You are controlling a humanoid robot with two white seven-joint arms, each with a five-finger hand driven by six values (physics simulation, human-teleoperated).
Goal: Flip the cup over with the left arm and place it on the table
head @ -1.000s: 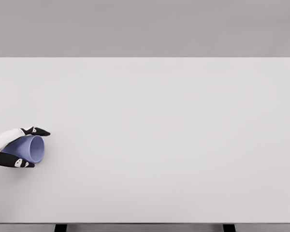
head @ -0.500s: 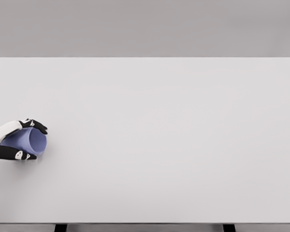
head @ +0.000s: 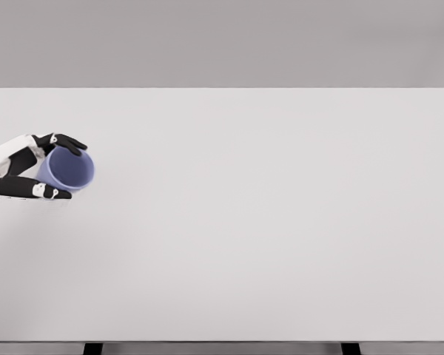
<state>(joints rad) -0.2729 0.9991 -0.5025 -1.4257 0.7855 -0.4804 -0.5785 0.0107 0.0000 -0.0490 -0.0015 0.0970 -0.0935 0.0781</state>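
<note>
Cup raised and tipped mouth-up since earlier, left hand grasping it, above white table

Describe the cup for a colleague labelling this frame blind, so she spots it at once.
Start from the wide white table and go to its far left edge, about midway up. There the left hand, with black fingers, grips a lavender-blue cup whose round open mouth tilts toward the camera. It is the only coloured thing in view.

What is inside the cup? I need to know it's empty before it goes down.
The cup in the left hand shows its open mouth: only bare purple inner wall, nothing in it. The deepest part is shaded and hard to see.
</note>
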